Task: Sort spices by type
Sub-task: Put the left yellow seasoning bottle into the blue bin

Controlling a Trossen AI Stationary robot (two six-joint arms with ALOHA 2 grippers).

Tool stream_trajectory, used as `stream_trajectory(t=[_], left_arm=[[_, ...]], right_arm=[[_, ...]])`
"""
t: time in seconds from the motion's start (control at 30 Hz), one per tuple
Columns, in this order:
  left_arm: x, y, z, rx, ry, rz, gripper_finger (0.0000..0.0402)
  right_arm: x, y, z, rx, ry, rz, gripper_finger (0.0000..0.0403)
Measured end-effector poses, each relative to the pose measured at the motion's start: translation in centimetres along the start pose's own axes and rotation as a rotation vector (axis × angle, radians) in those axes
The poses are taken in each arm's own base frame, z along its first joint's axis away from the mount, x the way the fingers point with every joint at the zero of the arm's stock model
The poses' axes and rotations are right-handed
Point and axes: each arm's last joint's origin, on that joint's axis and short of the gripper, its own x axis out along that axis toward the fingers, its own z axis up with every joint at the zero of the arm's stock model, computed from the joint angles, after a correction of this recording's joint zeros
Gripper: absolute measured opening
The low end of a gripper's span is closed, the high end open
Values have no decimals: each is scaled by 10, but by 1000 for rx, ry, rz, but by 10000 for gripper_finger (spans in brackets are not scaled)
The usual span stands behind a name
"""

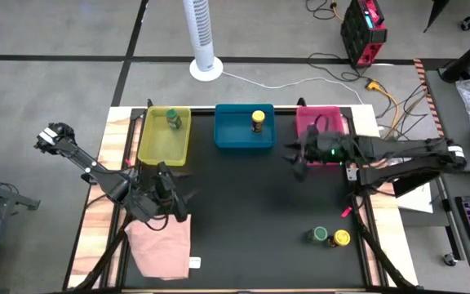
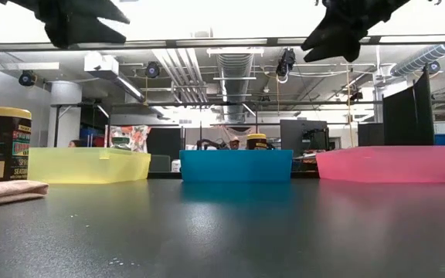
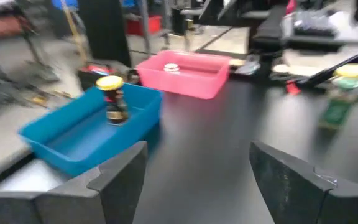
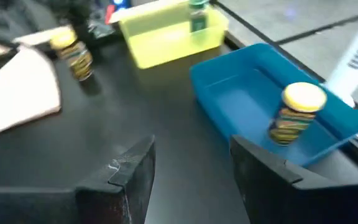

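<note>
Three bins stand along the far edge: the yellow bin (image 1: 155, 145) holds a green-lidded jar (image 1: 172, 120), the blue bin (image 1: 233, 137) a yellow-lidded jar (image 1: 258, 121), and a pale round lid (image 3: 171, 67) shows inside the pink bin (image 3: 185, 81). A green-lidded jar (image 1: 320, 235) and a yellow-lidded jar (image 1: 342, 238) stand together near the table's right near corner. Another yellow-lidded jar (image 4: 73, 55) stands beside the pink cloth (image 4: 17, 87); the left arm hides it from above. My left gripper (image 3: 197, 180) hovers open above the cloth's far end. My right gripper (image 4: 194, 168) hovers open just in front of the pink bin (image 1: 310, 122).
The pink cloth (image 1: 161, 245) lies at the left near corner, under the left arm. The black mat (image 1: 251, 212) between the bins and the near jars is bare. Both grippers hang high above the table in the low view: left gripper (image 2: 76, 19), right gripper (image 2: 346, 27).
</note>
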Motion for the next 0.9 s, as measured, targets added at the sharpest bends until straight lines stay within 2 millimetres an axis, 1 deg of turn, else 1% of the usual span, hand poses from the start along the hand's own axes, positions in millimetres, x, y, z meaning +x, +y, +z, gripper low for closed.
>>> stream_trajectory(t=[0.17,0.27,0.4,0.5,0.63,0.77,0.9], left_arm=[[-3,-7,20,-122,27,-96,268],[-6,-7,29,-168,71,-111,268],[-10,-8,36,-250,183,-154,268],[-9,-16,42,-274,282,-183,268],[-4,-35,53,-202,379,-186,268],[2,-51,61,-42,463,-126,268],[6,-59,62,121,565,-37,268]], right_arm=[[4,24,-21,-71,43,61,177],[6,35,-31,-109,58,92,166],[5,51,-46,-154,66,158,148],[4,58,-54,-173,51,196,134],[3,62,-60,-183,35,202,112],[5,62,-62,-171,38,202,89],[6,63,-66,-165,57,205,66]])
